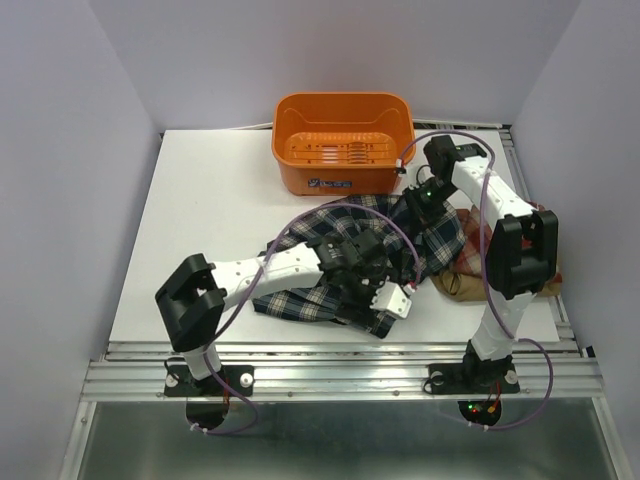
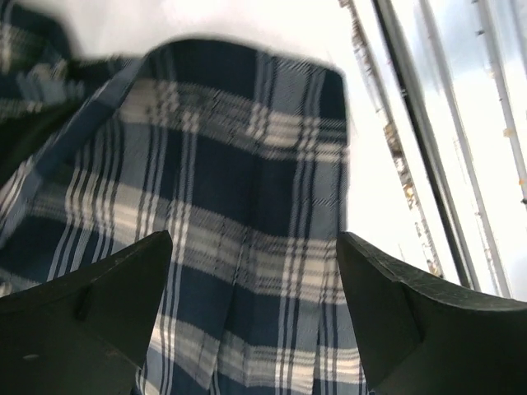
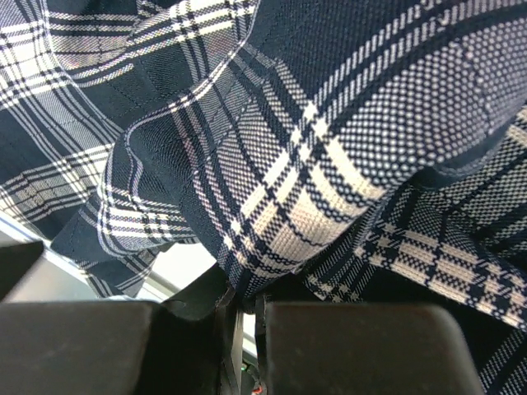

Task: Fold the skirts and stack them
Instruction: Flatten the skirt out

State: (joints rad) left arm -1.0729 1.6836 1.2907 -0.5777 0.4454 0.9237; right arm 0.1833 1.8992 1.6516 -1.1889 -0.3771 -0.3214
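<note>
Pale walls close round a white table [image 1: 200, 230], with an orange basket [image 1: 343, 145] at twelve o'clock. The task looks to be at an early stage; nothing is neatly folded and no stack exists yet.

The left arm [image 1: 280, 265] reaches from seven o'clock across the table's centre, elbow low and forearm lying over the navy plaid skirt [image 1: 300, 295]. That skirt sprawls rumpled across the middle, its near corner towards six o'clock. The left gripper [image 2: 255, 247] points down at that near part, jaws spread wide and holding nothing; plaid cloth lies flat beneath the gap.

The right arm [image 1: 500, 200] rises from five o'clock and bends back towards the centre; its wrist comes down on the skirt's far edge at about one o'clock. The right gripper [image 3: 247, 309] is clenched, and a fold of the navy plaid appears pinched between its jaws.

At three o'clock the red plaid skirt [image 1: 470, 240] and the tan skirt [image 1: 452, 283] lie heaped together, partly hidden by the right arm and apparently untouched. All three skirts remain to be folded; stacking comes after.
</note>
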